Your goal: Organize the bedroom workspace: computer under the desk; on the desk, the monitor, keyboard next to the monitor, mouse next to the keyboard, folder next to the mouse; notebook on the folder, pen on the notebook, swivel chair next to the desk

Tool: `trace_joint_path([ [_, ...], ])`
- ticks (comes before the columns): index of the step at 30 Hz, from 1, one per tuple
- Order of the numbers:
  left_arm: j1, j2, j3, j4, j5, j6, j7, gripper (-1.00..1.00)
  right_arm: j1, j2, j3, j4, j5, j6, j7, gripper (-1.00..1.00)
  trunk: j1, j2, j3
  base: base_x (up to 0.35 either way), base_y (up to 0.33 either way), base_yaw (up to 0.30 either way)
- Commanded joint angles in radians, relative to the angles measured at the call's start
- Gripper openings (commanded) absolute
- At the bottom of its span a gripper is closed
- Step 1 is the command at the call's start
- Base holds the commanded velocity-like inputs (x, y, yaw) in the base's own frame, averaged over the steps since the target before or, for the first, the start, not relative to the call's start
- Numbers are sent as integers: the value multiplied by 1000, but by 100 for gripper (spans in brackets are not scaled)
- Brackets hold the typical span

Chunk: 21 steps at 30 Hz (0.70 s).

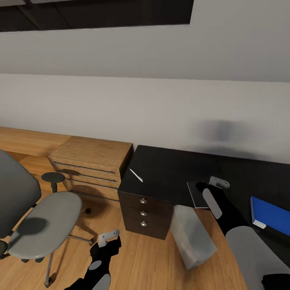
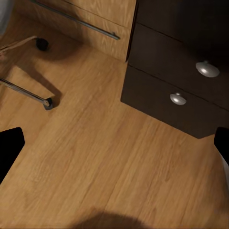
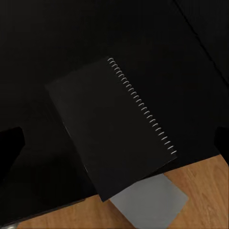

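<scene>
- the worktop [image 1: 173,169] is the black desk filling the 3 o'clock half of the head view, three knobbed drawers on its near end, wooden chest [image 1: 90,163] right beside it at 9 o'clock
- swivel chair [image 1: 38,217] sits down at 8 o'clock, seat empty, well apart from the worktop, so that bit's not done yet
- computer [image 1: 193,237] is leaning on the floor at the worktop's front edge, only partly under
- blue folder [image 1: 272,215] already lies on the worktop, out at 3 o'clock
- black spiral notebook [image 3: 112,129] pokes over the front edge; right claw [image 1: 213,187] hovers over it, fingers spread, nothing held
- looks like the notebook step: next it needs to drop down, pinch it, then carry it onto the folder
- left claw [image 1: 108,237] hangs low over the floor, spread apart, empty
- thin white pen [image 1: 136,175] lies near the worktop's 9 o'clock end
</scene>
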Motion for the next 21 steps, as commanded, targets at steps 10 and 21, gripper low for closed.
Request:
trace_joint_path([
  [10,-1,5,-3,4,10,7,8,100,0,-3,67,-36,-3,4,-10,100,0,-1,-2,0,0,0],
  [21,-1,5,-4,8,9,5,8,100,1,-2,119,-68,-2,-4,-9,100,0,-1,-2,0,0,0],
])
